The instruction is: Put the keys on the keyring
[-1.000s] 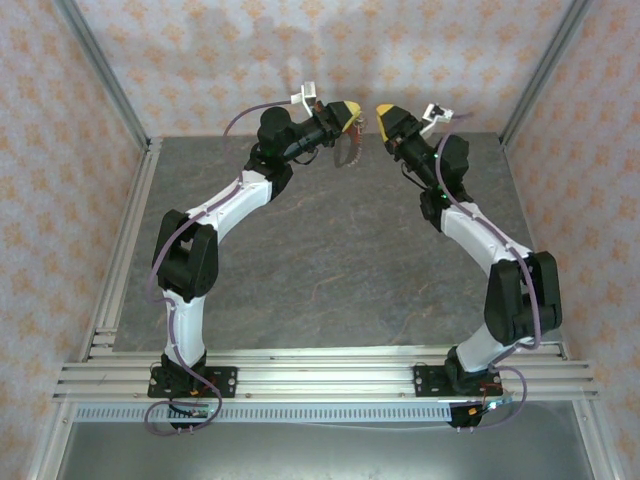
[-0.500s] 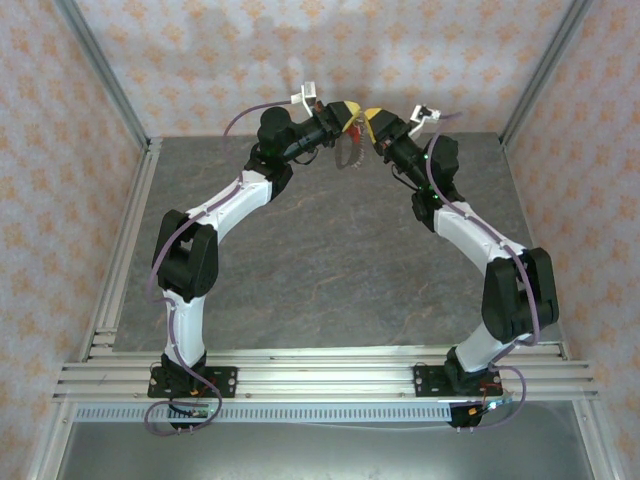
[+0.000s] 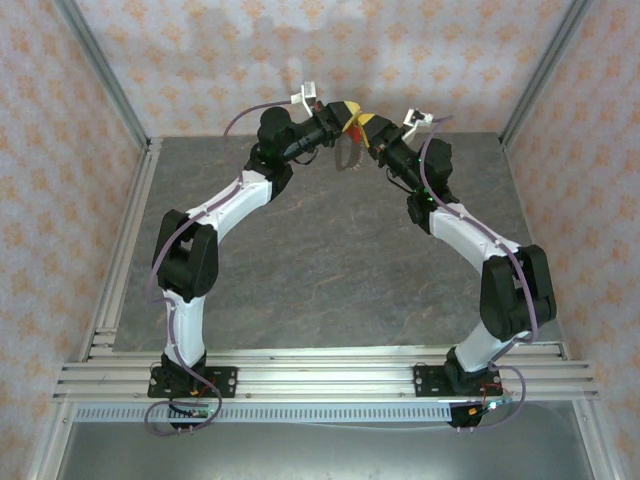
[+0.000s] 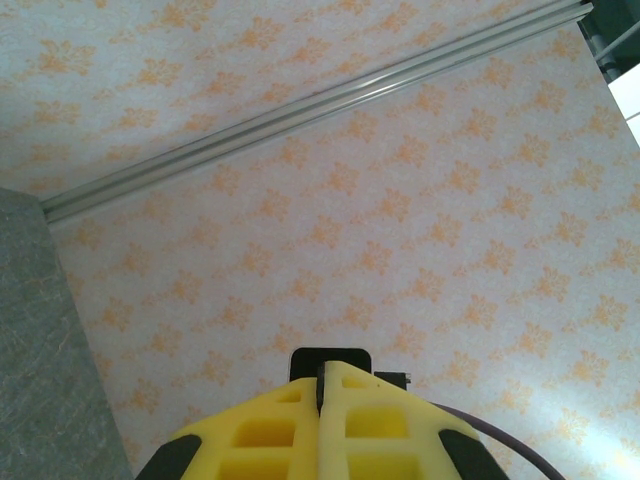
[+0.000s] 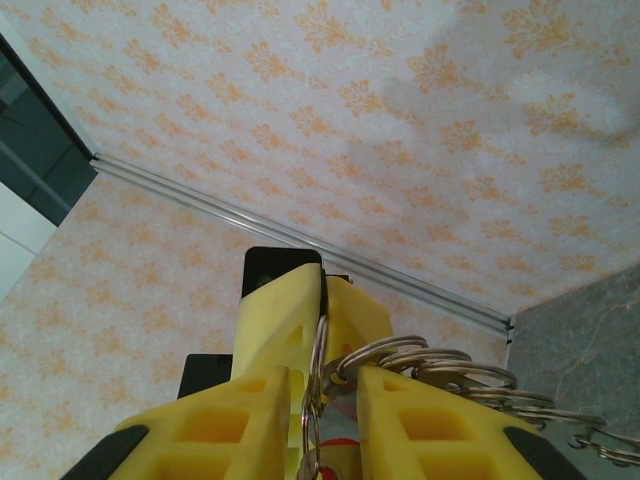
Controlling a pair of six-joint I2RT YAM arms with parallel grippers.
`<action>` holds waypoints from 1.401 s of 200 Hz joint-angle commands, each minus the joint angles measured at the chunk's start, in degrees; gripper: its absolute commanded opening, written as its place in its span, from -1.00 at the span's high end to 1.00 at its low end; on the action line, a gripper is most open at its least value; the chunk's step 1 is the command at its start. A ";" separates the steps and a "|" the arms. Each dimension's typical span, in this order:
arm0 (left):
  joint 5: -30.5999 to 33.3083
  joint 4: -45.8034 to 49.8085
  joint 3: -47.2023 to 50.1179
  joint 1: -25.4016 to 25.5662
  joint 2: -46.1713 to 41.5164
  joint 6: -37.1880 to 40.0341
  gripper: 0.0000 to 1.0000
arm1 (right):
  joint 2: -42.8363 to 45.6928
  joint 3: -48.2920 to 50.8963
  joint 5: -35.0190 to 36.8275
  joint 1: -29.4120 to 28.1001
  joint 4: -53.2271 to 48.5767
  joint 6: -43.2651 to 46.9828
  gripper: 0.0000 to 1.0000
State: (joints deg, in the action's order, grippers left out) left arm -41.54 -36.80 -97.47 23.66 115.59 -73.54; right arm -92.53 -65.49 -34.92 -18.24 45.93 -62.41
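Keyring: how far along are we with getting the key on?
Done: left gripper pinches the keyring aloft. In hand: right gripper jaws straddle its links, red key glimpsed between them. Left: confirming the key is threaded; I cannot tell.

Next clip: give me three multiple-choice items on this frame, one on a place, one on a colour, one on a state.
1. Where do the left gripper and right gripper meet?
A. above the far edge of the table
B. beside the arm bases
C. over the left rail

2. What colour are the right gripper's fingers?
A. blue
B. yellow
C. green

3. How do the left gripper's jaws stand?
A. wide apart
B. shut, pinching the keyring
C. round a cup

Answers:
1. A, the overhead view shows both tips together there.
2. B, the right wrist view shows them yellow.
3. B, the left wrist view shows no gap, and the ring runs into their seam.
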 commanded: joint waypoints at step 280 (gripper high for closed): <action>-1.00 -4.12 -1.98 0.30 -0.76 -0.38 1.00 | -0.07 5.21 -3.93 -1.29 7.80 0.46 0.64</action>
State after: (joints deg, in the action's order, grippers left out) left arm -41.50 -36.73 -97.47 23.55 115.59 -73.54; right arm -94.13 -61.06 -37.93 -19.11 50.72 -62.28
